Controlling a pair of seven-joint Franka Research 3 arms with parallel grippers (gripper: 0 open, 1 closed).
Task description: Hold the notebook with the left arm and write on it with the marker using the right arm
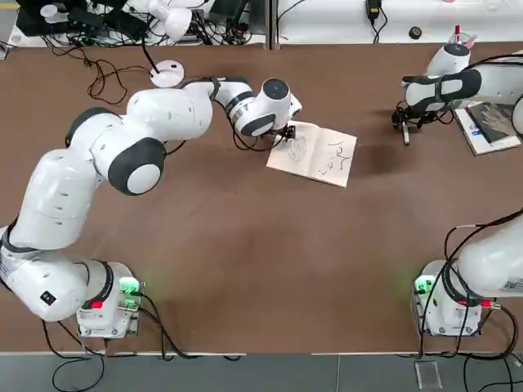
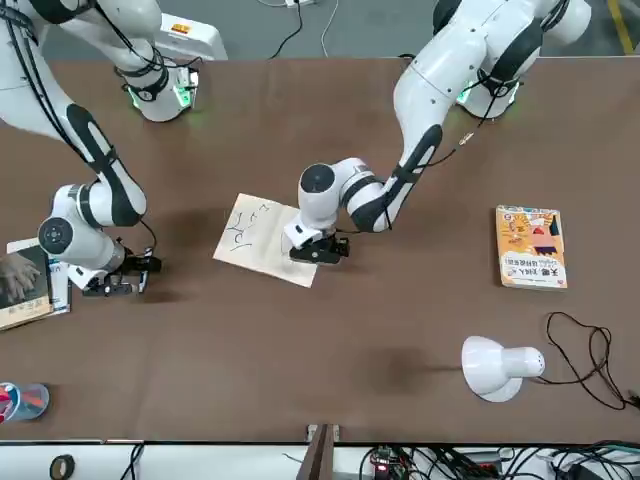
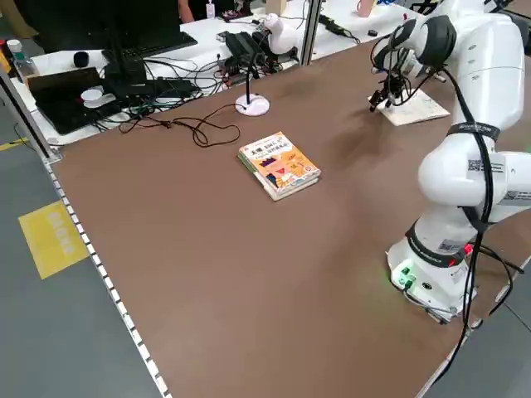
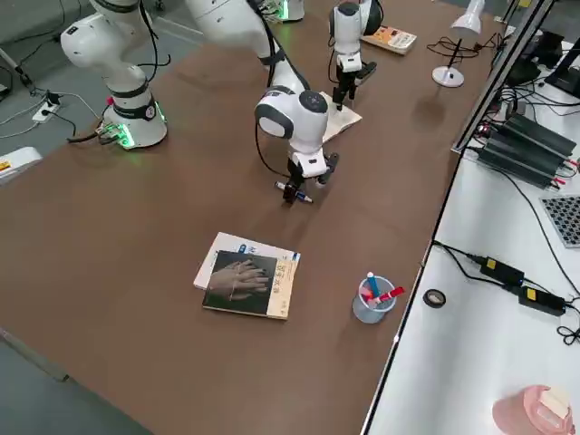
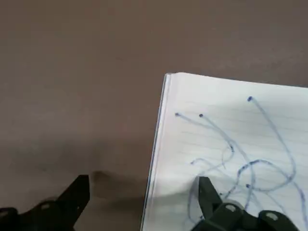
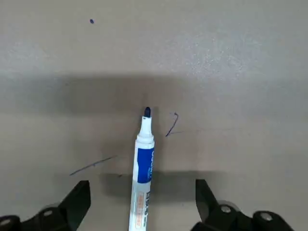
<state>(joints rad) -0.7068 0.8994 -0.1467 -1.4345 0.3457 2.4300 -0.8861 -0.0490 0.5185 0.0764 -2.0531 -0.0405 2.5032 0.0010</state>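
The right arm's black two-finger gripper (image 6: 143, 204), nearer, stands wide; the white-and-blue cylindrical marker (image 6: 143, 178) lies lengthwise between its fingers.

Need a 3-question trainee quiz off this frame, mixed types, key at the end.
1. Multiple choice: where is the marker? a) in the clear cup; b) between the right gripper's open jaws; c) on the orange-covered book.
2. True or false: the open notebook has blank pages.
3. Short answer: which gripper is at the notebook's edge, and are its jaws open or shut?

Key: 1 b; 2 false, both pages carry pen marks; 3 the left gripper, open.
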